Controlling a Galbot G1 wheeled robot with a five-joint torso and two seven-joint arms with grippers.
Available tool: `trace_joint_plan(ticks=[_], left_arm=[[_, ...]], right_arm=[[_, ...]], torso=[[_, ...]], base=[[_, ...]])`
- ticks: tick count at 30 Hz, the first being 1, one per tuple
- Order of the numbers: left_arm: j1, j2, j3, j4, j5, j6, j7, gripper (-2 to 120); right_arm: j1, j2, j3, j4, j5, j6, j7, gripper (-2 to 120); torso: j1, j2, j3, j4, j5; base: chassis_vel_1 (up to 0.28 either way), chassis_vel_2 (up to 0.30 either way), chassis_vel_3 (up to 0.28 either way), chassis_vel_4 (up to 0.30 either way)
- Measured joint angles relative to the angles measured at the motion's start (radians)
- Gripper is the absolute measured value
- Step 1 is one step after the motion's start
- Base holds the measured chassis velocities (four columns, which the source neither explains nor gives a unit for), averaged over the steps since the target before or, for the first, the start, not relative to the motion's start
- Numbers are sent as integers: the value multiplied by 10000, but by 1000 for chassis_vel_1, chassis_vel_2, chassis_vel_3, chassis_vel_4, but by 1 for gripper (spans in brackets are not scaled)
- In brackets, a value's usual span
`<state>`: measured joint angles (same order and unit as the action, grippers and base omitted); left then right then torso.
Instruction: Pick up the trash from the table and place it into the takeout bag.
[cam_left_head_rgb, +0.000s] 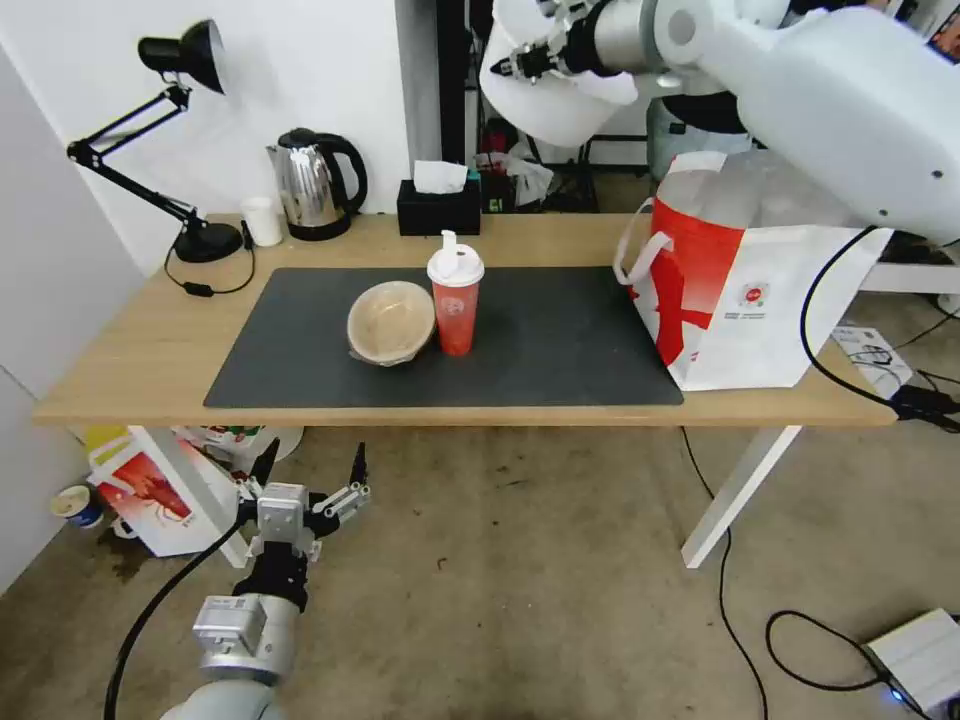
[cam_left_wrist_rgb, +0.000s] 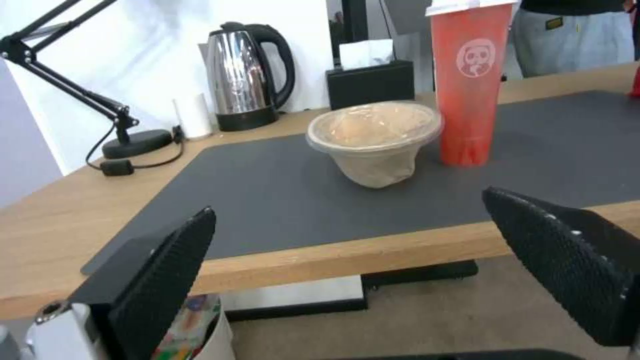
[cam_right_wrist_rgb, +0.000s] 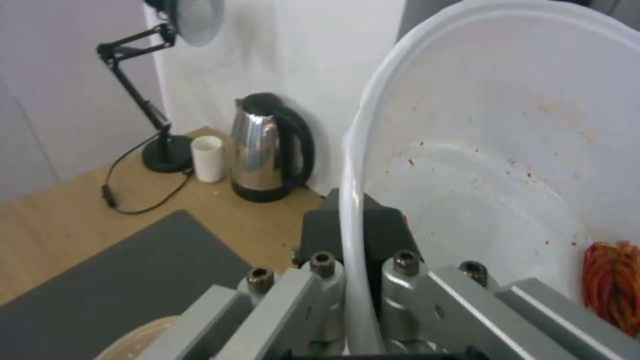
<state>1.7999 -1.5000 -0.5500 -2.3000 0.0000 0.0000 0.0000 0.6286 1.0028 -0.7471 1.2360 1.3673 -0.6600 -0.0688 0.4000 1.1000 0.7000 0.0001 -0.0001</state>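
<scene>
Nearest the robot, the left gripper (cam_left_head_rgb: 312, 467) is held level in front of the table's (cam_left_head_rgb: 120, 370) front edge with its black fingers (cam_left_wrist_rgb: 167, 270) spread wide and nothing between them. On the dark grey mat (cam_left_head_rgb: 560, 340) that covers the table's middle, the beige plastic-wrapped bowl (cam_left_head_rgb: 391, 321) sits touching the red drink cup (cam_left_head_rgb: 455, 298), which stands upright under its white spouted lid. At the mat's right end stands the takeout bag (cam_left_head_rgb: 745, 300), white with a red side panel and strap handles. Above the table's far edge, the right gripper (cam_left_head_rgb: 520, 66) is clamped on the rim of the white round bowl (cam_right_wrist_rgb: 507, 150), tilted, with red specks inside. Behind the mat are a black tissue box (cam_left_head_rgb: 438, 207), a kettle (cam_left_head_rgb: 312, 185), a small white cup (cam_left_head_rgb: 263, 220) and a desk lamp (cam_left_head_rgb: 170, 130) against a white wall.
</scene>
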Motion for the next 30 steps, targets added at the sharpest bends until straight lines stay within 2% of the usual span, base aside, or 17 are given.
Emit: trace_joint_plan(ticks=[12, 16, 30], left_arm=[[0, 0, 0, 0, 0, 0, 0, 100], [0, 0, 0, 0, 0, 0, 0, 100], [0, 0, 0, 0, 0, 0, 0, 100]], right_arm=[[-442, -907, 393, 199, 77, -54, 202, 0], [-999, -1437, 811, 534, 264, -59, 445, 0], [-2784, -2504, 2214, 1539, 528, -82, 986, 0]], torso=[[0, -1, 0, 0, 4], [-1, 0, 0, -3, 4], [0, -1, 0, 1, 3]], base=[[0, 0, 0, 0], [0, 0, 0, 0], [0, 0, 0, 0]])
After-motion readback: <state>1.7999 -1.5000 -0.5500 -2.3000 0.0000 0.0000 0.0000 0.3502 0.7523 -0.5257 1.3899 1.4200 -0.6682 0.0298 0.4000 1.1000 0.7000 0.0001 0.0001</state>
